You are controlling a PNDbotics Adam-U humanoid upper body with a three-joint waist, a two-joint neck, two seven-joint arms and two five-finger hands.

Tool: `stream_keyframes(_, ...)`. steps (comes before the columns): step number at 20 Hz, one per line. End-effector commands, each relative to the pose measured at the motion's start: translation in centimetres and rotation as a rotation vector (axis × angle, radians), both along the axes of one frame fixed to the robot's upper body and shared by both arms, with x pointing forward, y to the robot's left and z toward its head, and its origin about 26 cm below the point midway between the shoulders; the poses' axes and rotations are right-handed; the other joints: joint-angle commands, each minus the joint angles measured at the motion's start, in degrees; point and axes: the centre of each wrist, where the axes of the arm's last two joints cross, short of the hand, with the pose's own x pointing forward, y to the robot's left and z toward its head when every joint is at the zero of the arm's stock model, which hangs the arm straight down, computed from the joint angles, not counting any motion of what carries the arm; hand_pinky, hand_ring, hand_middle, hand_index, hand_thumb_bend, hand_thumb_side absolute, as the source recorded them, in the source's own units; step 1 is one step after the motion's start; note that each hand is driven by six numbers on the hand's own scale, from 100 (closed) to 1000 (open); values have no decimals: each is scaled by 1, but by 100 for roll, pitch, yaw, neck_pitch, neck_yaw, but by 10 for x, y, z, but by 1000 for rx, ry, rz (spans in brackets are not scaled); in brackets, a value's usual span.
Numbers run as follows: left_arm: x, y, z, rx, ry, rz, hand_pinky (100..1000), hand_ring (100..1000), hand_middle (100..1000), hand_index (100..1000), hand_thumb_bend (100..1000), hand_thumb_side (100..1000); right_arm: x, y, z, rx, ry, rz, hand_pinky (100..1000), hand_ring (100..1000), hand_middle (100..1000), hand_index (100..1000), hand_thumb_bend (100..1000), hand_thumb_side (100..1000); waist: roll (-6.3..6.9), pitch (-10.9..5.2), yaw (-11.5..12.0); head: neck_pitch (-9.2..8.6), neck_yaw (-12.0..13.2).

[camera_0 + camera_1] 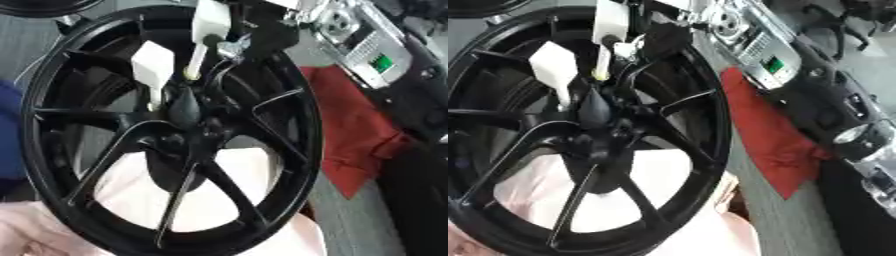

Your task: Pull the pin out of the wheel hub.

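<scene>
A black spoked wheel fills both views, lying tilted on a pale cloth. Its hub sits just left of the middle of the left eye view. My right hand comes down from the top, on an arm with silver parts and a green light. Black parts of the hand reach to two white-headed pins at the hub, and one's thin pale rod with a yellowish tip points at it. My left hand shows in neither view.
A red cloth lies right of the wheel on a grey surface. A pale pink cloth shows under the spokes. Dark machinery runs along the right side. Something blue is at the left edge.
</scene>
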Motion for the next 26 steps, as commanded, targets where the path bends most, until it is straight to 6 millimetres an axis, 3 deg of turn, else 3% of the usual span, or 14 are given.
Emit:
stream_keyframes(1,-1,2,5,15,-17,4,684,476,536,702,516,421,-8,-7,22,32,-51,5,603,709,302,527,100,507,52,-165,-21,4,11)
stream_keyframes(8,-1,3,4,16,-13,9,684,476,536,702,515,421,-13,-14,30,106,-64,10,592,709,299,526,100,511,66,-204,-63,2,41)
stream_keyframes(9,-2,4,4,18,-12,17,683,476,536,702,514,421,-14,-16,31,108,-67,1,568,706,289,521,100,477,80,-239,-106,-20,150)
stream_keyframes(15,-12,23,-5,19,16,119,681,475,535,701,513,422,-26,-46,30,216,-89,-116,534,699,282,510,100,506,291,-393,-850,-15,1407)
stream_keyframes(18,-17,31,-4,25,6,165,679,474,535,701,517,423,-32,-62,22,267,-112,-212,552,712,286,515,100,446,425,-388,-1244,-2,2048)
stream_keyframes(20,-21,36,-2,26,-3,198,678,473,534,698,513,421,-37,-73,13,305,-135,-281,557,718,295,522,100,523,535,-364,-1471,6,2409)
stream_keyframes(23,-24,35,3,21,-23,219,677,471,533,696,513,420,-46,-90,-6,381,-163,-391,545,714,288,514,100,557,690,-321,-1650,24,2685)
stream_keyframes(26,-26,34,8,26,-35,222,677,470,532,695,514,421,-57,-108,-26,438,-196,-507,544,713,287,512,100,562,799,-273,-1712,-16,2795)
